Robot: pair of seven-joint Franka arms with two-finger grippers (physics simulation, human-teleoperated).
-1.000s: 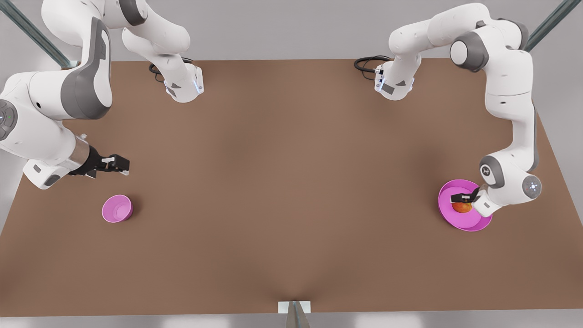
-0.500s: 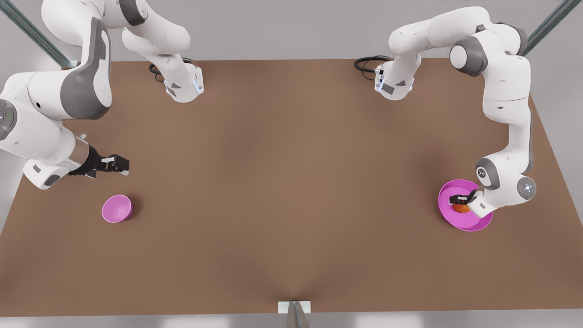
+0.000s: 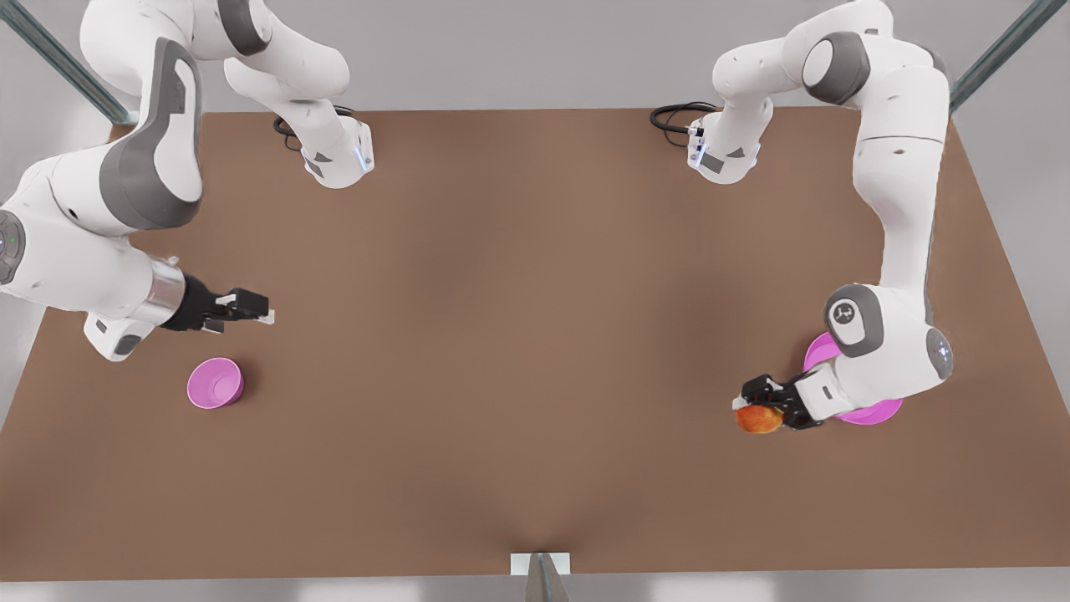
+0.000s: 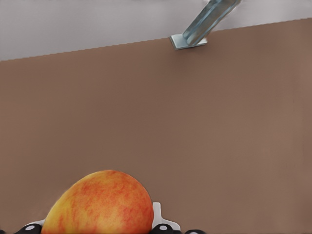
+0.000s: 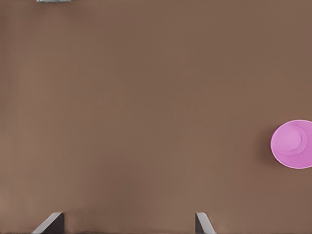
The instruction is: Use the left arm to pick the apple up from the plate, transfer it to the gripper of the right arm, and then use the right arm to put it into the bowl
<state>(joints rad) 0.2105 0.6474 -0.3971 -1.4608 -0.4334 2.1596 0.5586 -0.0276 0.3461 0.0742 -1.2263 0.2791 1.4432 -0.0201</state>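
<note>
The red-orange apple (image 3: 759, 419) (image 4: 100, 204) hangs above the brown table, just off the plate's rim toward the front view's left. My left gripper (image 3: 762, 407) is shut on it, its black fingers hugging both sides. The wide pink plate (image 3: 871, 412) lies on the front view's right, mostly hidden under the left arm's wrist. On the front view's left, my right gripper (image 3: 256, 314) (image 5: 127, 225) hovers open and holds nothing, a little behind the small pink bowl (image 3: 215, 383) (image 5: 292, 144).
The brown table (image 3: 535, 334) stretches wide and bare between the two arms. Both arm bases (image 3: 338, 159) stand at the far edge with a black cable (image 3: 673, 117) beside each. A metal bracket (image 3: 540, 564) sits at the near edge.
My left gripper has lifted the apple off the plate and carried it toward the front view's left. The right gripper has shifted slightly toward the table's middle.
</note>
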